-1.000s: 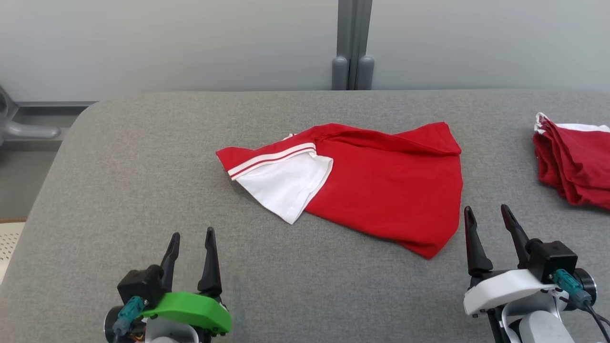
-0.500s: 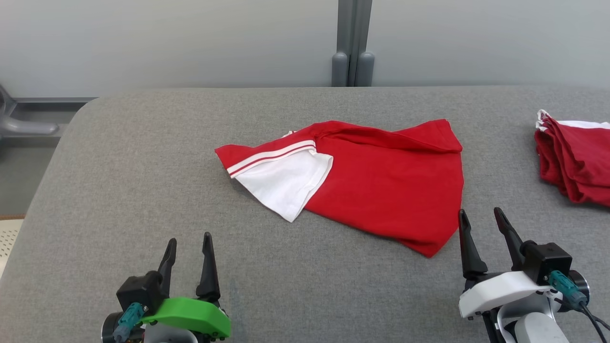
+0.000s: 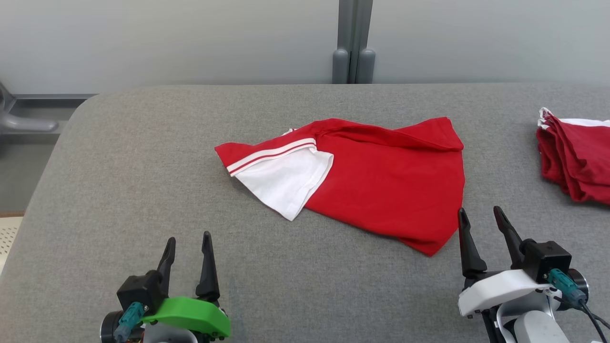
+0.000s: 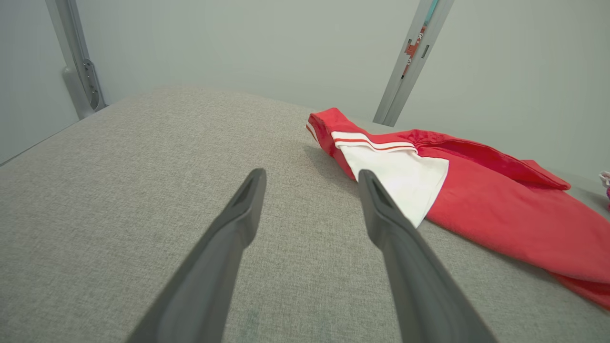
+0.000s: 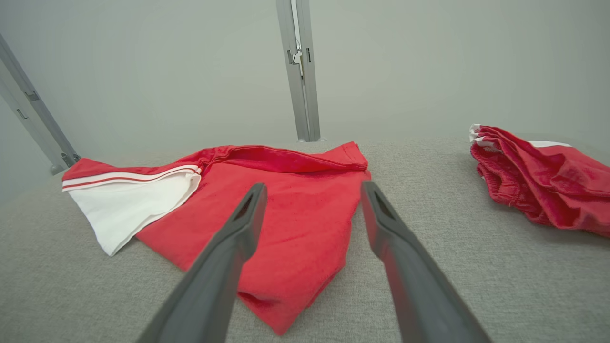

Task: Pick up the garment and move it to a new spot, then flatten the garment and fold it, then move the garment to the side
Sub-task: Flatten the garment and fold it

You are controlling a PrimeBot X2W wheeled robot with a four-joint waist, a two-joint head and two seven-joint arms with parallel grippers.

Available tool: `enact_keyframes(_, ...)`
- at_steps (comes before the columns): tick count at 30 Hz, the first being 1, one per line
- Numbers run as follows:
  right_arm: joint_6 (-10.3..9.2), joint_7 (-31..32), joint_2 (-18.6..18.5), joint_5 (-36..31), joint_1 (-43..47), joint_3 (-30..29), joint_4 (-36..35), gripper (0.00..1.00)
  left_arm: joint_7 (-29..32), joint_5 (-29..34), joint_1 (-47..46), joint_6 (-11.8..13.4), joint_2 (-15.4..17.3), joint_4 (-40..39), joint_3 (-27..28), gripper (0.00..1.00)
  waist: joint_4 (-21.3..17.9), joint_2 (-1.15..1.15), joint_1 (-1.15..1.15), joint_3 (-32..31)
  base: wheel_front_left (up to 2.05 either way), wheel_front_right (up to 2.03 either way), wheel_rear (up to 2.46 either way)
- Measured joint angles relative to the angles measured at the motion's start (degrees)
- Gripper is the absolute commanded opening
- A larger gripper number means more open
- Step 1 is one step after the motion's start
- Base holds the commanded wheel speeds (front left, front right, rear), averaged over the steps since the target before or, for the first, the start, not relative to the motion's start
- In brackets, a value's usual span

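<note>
Lying left-to-right, the garment point(image 3: 386, 190) perhaps points its sleeve point(image 3: 286, 183) left.

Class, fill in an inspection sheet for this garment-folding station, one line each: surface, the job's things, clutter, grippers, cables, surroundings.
Surface: grey fabric-covered table, flat, with a rounded far-left corner.
Job's things: red garment with a white panel and white stripes, lying loosely doubled over at mid-table.
Clutter: second red garment, folded in a stack near the table's right edge.
Grippers: left gripper open over bare table at the near left; right gripper open by the red garment's near right corner, holding nothing.
Cables: teal connector on each wrist; dark cable running off the right wrist.
Surroundings: pale wall and a grey post behind the table.
</note>
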Motion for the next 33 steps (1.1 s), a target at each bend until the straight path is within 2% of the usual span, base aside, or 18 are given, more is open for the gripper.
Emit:
enact_keyframes(4,0.00,0.0,0.0,0.0,-0.1,-0.1,0.0,1.00,0.0,0.7,-0.2,-0.4,0.0,0.9,-1.4,1.00,-0.1,0.00,0.00,0.3,0.00,0.00,0.00)
enact_keyframes(8,0.00,0.0,0.0,0.0,-0.3,0.1,0.1,1.00,1.9,0.9,-2.4,-2.1,0.0,6.1,-7.3,1.00,-0.4,0.00,0.00,1.1,0.00,0.00,0.00)
enact_keyframes(14,0.00,0.0,0.1,0.0,-2.0,1.1,0.3,1.00,6.5,-8.2,-10.2,-2.9,-0.1,12.5,-15.8,1.00,-1.7,0.00,0.00,3.1,0.00,0.00,0.00)
enact_keyframes(17,0.00,0.0,0.0,-0.1,-3.0,1.1,0.1,1.00,7.4,-10.9,-14.0,-1.6,-0.1,16.1,-18.7,1.00,-2.8,0.00,0.00,4.3,0.00,0.00,0.00)
enact_keyframes(22,0.00,0.0,0.0,-0.5,-4.1,1.2,-0.2,1.00,6.2,-17.2,-19.6,-0.2,-0.1,21.3,-20.2,1.00,-5.0,0.00,0.00,6.5,0.00,0.00,0.00)
enact_keyframes(25,0.00,0.0,0.0,-0.6,-4.6,1.0,-0.2,1.00,5.7,-21.0,-21.9,0.2,-0.1,23.9,-20.8,1.00,-6.5,0.00,0.00,7.8,0.00,0.00,0.00)
enact_keyframes(33,0.00,0.0,0.0,-0.5,-5.0,0.8,-0.3,1.00,3.2,-25.4,-26.5,0.8,-0.1,29.6,-23.4,1.00,-9.7,0.00,0.00,10.4,0.00,0.00,0.00)
